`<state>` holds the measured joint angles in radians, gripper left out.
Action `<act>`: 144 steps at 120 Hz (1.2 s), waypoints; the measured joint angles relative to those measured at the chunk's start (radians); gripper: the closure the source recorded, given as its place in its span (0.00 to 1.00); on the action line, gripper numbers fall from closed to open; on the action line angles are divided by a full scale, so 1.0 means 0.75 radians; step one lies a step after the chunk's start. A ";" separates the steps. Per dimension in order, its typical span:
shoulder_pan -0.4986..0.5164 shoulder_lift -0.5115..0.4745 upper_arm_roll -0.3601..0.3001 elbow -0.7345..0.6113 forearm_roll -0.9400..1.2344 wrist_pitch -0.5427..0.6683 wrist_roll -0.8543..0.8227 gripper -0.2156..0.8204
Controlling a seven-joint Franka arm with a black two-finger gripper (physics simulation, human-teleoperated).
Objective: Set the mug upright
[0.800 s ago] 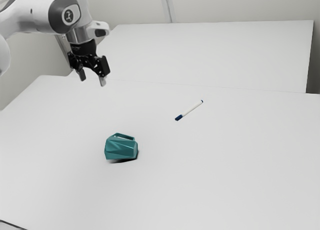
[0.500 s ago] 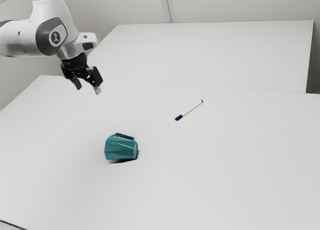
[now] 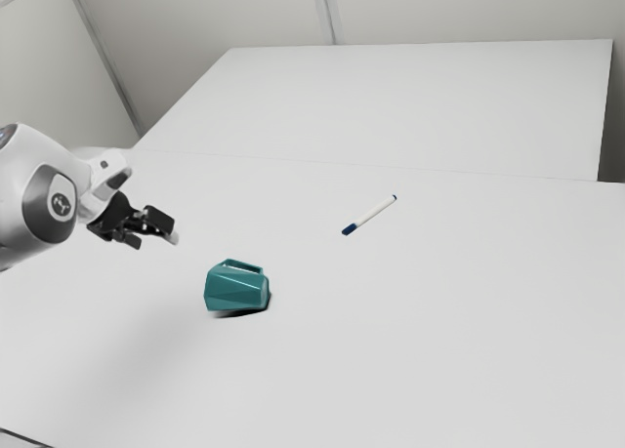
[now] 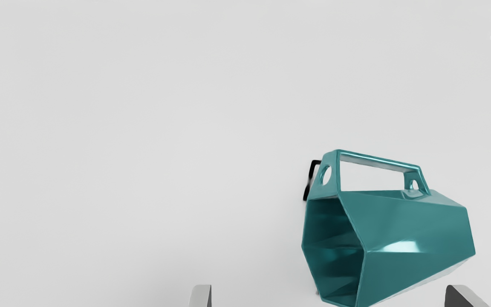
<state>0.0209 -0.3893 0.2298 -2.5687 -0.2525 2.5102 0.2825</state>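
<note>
Mug (image 4: pixel 411 230) lies on its side, its teal inner walls (image 4: pixel 335 260) showing.

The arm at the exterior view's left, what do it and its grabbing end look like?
The arm has a smooth, rounded white shell. A dark grey oval panel on its side carries a pale disc with a dark emblem. The gripper is black and angular, with two fingers ending in light grey fingertips.

Pale grey walls (image 3: pixel 195 23) rise behind a white table (image 3: pixel 449 341) and another flat white surface (image 3: pixel 391 106).
</note>
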 joint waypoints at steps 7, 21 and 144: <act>0.006 0.003 0.001 -0.024 -0.146 0.043 0.079 0.22; 0.028 0.025 0.006 -0.047 -0.526 0.052 0.320 0.22; 0.030 0.424 -0.001 -0.067 -1.666 -0.279 2.071 0.24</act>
<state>0.0431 -0.0714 0.2292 -2.6186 -1.5021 2.3008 1.8359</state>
